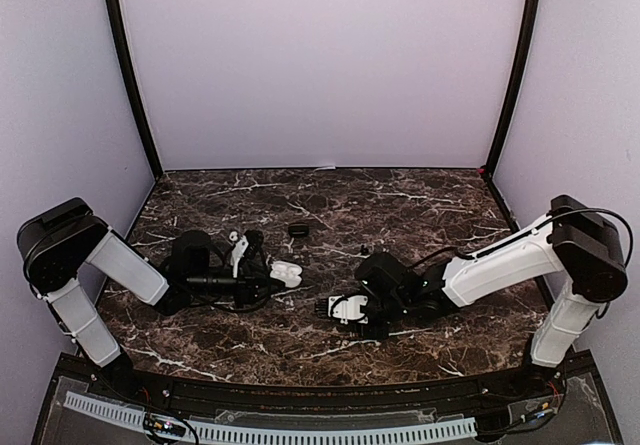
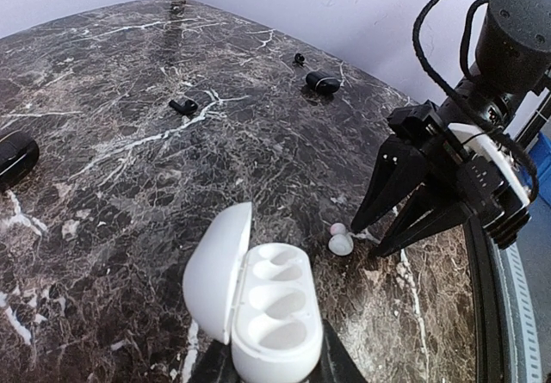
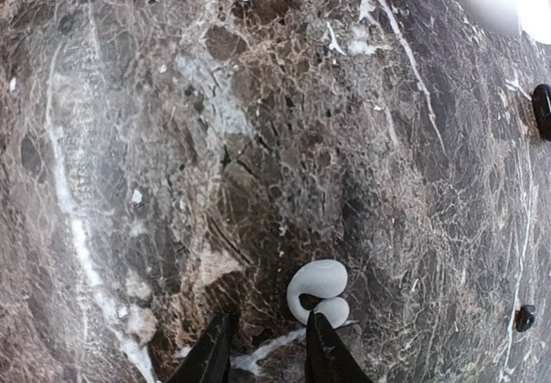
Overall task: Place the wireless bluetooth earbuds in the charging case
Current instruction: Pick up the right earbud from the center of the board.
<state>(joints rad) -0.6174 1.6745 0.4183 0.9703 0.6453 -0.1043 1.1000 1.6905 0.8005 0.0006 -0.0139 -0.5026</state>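
My left gripper (image 2: 274,367) is shut on the base of the white charging case (image 2: 269,312), whose lid stands open to the left over empty sockets. In the top view the case (image 1: 288,273) sits at the tip of the left gripper (image 1: 268,279). One white earbud (image 2: 340,244) lies on the marble just beyond the case. My right gripper (image 1: 323,307) is lowered to the table beside it. In the right wrist view the earbud (image 3: 318,290) lies just beyond the right fingertip (image 3: 320,349). The right gripper (image 3: 265,353) is open, with only bare marble between its fingers.
A black earbud (image 2: 182,105), a black case (image 2: 322,82) and a small black bud (image 2: 299,58) lie farther back on the marble. Another black case (image 2: 13,155) sits at the left. The top view shows a black case (image 1: 298,230) mid-table. Purple walls enclose the table.
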